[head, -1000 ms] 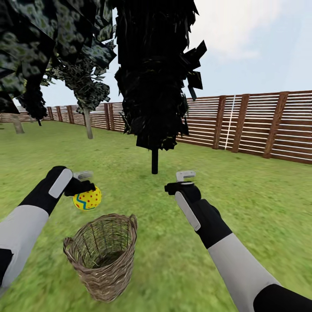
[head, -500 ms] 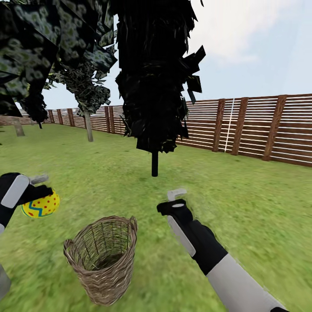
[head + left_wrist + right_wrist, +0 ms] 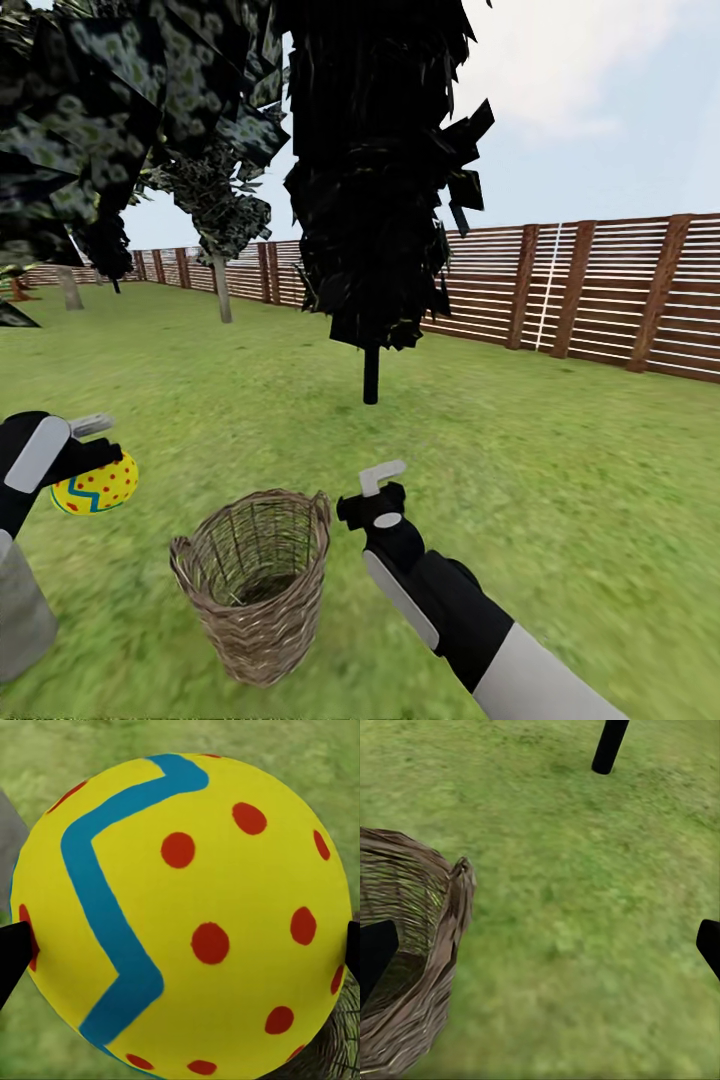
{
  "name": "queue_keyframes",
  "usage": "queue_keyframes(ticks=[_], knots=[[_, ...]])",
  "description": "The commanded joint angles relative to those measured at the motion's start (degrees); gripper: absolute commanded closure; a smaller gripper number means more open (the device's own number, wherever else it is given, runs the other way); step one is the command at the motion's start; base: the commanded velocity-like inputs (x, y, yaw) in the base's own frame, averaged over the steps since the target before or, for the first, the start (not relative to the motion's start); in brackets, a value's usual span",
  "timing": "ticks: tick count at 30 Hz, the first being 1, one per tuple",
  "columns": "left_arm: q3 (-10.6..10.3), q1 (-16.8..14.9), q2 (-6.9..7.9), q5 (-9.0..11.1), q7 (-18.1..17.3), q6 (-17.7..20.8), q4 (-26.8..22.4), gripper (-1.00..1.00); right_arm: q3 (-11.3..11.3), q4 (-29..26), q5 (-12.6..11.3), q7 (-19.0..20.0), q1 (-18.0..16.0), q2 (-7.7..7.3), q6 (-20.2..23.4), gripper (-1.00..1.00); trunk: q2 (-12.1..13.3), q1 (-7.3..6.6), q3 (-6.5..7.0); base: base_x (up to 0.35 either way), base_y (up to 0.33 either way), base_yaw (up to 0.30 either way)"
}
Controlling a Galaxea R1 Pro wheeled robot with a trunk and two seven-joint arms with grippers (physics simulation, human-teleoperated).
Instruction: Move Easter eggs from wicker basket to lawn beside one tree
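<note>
Head camera high, facing forward-down over lawn (image 3: 560, 480). Left wrist camera tight on Easter egg (image 3: 180, 915). Right wrist camera near wicker basket (image 3: 412, 945), shared with head view.

I see flat, even daylight under a pale hazy sky (image 3: 600, 90); nothing glares and I can't place the sun. The lawn (image 3: 560, 480) carries almost no cast shadows. The black tree (image 3: 375, 170) reads as a near-featureless dark mass. Grass in my right wrist view is soft and smeared; the head view blurs slightly toward its lower edge.
</note>
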Motion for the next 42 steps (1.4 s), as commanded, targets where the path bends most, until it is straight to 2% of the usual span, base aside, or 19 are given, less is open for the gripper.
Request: queue_keyframes(ticks=[1,8,13,16,18,20,21,25,30,36,39,42], knots=[[-0.2,0.0,0.04,0.5,0.5,0.0,0.0,1.0,-0.1,0.0,-0.5,-0.5,0.0,-0.15,0.0,-1.0,0.0,-0.01,-0.08,-0.012,0.0,0.016],[-0.3,0.0,-0.3,0.1,0.6,-0.4,0.0,1.0,0.1,0.0,-0.6,-0.5,0.0,-0.04,-0.2,-1.0,0.0,-0.01,-0.09,-0.138,0.0,0.011],[-0.4,0.0,-0.53,0.1,0.6,-0.8,0.3,1.0,0.1,0.0,-0.6,-0.5,0.0,0.01,-0.2,-1.0,0.0,-0.01,-0.09,-0.026,0.0,0.215],[-0.3,0.0,-2.3,0.1,0.7,-2.3,1.0,1.0,0.1,0.1,-0.6,-0.5,0.0,0.0,-0.2,-1.0,0.0,-0.01,-0.09,-0.002,0.0,0.284],[-0.3,0.0,-4.3,0.1,1.3,-4.3,1.6,1.0,0.0,0.1,-0.5,-0.5,0.0,-0.03,-0.2,-1.0,0.0,-0.01,-0.09,-0.001,0.0,0.289],[-0.2,0.0,-6.61,0.4,2.4,-6.7,4.1,1.0,0.0,0.1,-0.5,-0.5,0.0,0.0,-0.2,-1.0,0.0,-0.01,-0.09,0.0,0.0,0.29],[-0.1,0.0,-7.04,0.5,2.6,-7.2,5.6,1.0,0.0,0.1,-0.5,-0.5,0.0,0.01,-0.2,-1.0,0.0,-0.01,-0.09,0.0,0.0,0.29],[0.4,0.0,-7.74,0.9,2.5,-8.0,10.5,1.0,0.2,0.1,-0.5,-0.5,0.0,0.08,-0.2,-1.0,0.0,-0.01,-0.09,0.0,0.0,0.29],[1.1,0.1,-7.86,0.9,2.4,-9.3,15.4,1.0,0.3,0.1,-0.6,-0.5,0.0,0.14,-0.2,-1.0,0.0,-0.01,-0.09,0.0,0.0,0.29],[0.8,2.1,-7.97,0.4,2.2,-15.7,21.8,1.0,0.4,0.1,-0.6,-0.5,0.0,0.13,-0.2,-1.0,0.0,-0.01,-0.09,0.0,0.0,0.29],[0.6,3.4,-9.47,0.1,2.1,-18.3,22.6,1.0,0.4,0.1,-0.6,-0.5,0.0,0.17,-0.2,-1.0,0.0,-0.01,-0.09,0.0,0.0,0.289],[0.1,3.6,-12.25,0.0,2.0,-19.5,22.7,1.0,0.5,0.1,-0.6,-0.5,0.0,0.35,-0.2,-1.0,0.0,-0.01,-0.09,0.0,0.0,0.289]])
